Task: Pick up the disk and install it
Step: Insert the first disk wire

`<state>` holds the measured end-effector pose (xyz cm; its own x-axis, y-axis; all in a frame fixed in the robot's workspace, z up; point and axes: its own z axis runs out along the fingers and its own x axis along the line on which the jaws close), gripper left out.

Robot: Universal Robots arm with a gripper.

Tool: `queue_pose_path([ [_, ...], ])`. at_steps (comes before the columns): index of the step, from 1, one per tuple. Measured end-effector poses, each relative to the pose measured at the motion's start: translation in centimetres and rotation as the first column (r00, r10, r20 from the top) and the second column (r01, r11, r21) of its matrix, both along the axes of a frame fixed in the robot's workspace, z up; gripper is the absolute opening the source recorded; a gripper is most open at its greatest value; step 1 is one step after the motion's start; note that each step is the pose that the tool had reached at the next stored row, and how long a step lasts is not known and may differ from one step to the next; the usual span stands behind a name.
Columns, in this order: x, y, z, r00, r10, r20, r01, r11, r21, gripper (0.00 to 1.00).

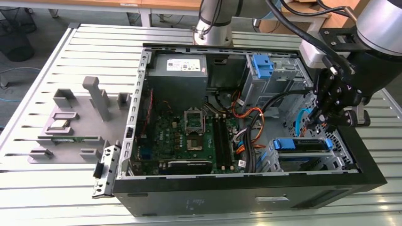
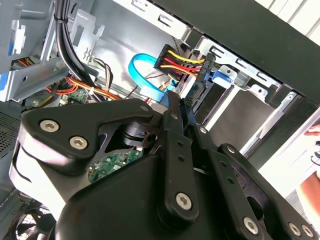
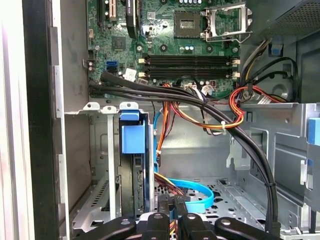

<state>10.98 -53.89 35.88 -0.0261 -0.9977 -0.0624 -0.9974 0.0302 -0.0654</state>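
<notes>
My gripper [image 3: 167, 216] hung inside the case, fingers drawn nearly together on nothing I could see. Just beyond, the disk [image 3: 134, 165] sat edge-up in its bay. I judged the blue cable [image 3: 192, 192] and black bundle [image 3: 200, 102] could snag the arm.

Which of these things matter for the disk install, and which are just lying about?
Job: disk, sitting inside the case; gripper, close by it.
Lying about: green circuit strip; grey fixtures; bare blue bracket.
</notes>
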Motion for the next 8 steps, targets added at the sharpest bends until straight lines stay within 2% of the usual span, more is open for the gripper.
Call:
queue_pose_path([
  [8, -0.57, -0.04, -0.02, 1.0, 0.0, 0.0099, 0.0, 1.0, 0.0003, 0.16],
])
